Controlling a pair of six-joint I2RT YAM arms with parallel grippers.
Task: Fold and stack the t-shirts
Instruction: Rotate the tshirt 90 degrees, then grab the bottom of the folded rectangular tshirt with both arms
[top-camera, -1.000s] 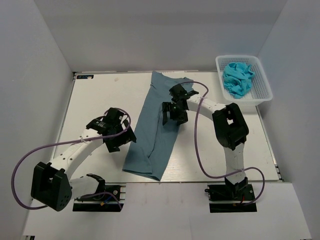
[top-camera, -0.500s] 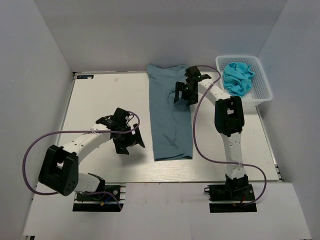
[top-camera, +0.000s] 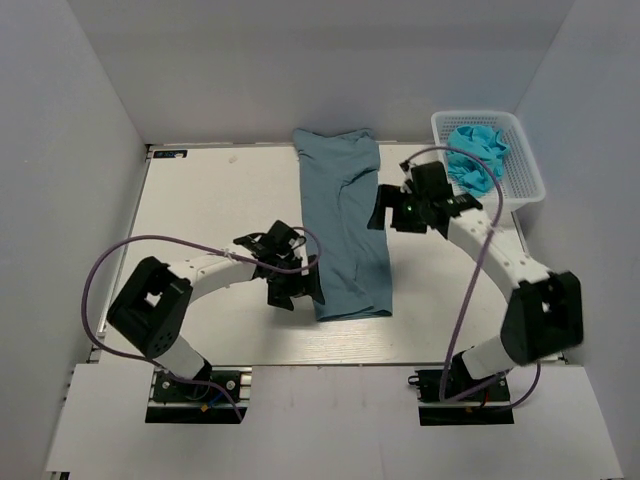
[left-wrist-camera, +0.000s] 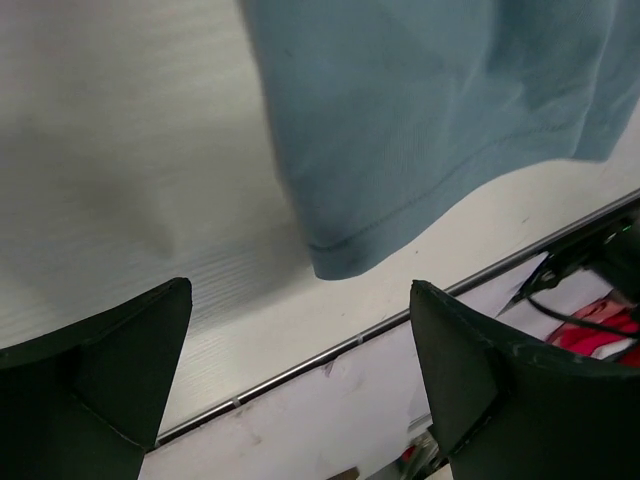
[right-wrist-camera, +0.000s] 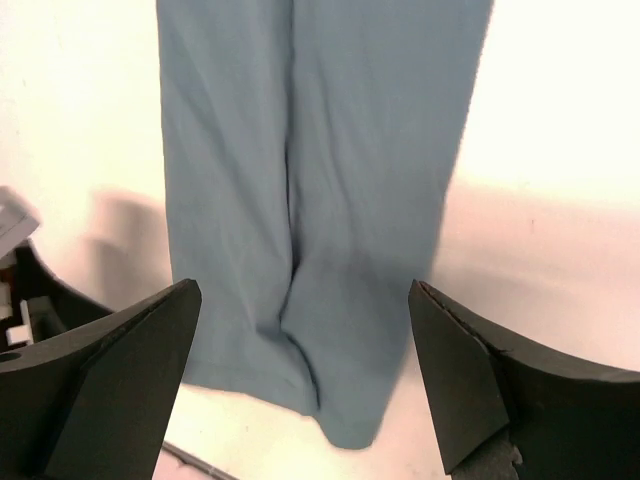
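A slate-blue t-shirt (top-camera: 343, 225) lies flat on the table as a long strip folded lengthwise, running from the far edge toward the front. My left gripper (top-camera: 297, 285) is open and empty, just left of the shirt's near-left corner. In the left wrist view that hemmed corner (left-wrist-camera: 345, 255) lies ahead of the open left gripper (left-wrist-camera: 300, 370). My right gripper (top-camera: 392, 212) is open and empty at the shirt's right edge, about mid-length. In the right wrist view the shirt (right-wrist-camera: 320, 190) lies below the open right gripper (right-wrist-camera: 305, 380), with a crease down its middle.
A white plastic basket (top-camera: 522, 186) stands at the far right with a crumpled bright-blue cloth (top-camera: 477, 155) inside. The table's front metal rail (left-wrist-camera: 330, 345) runs just beyond the shirt's near hem. White walls enclose the table on three sides.
The shirt went from lying diagonally to lying straight, drawn toward the far edge. My right gripper moved right to the shirt's right edge. My left gripper moved right to its near-left corner.
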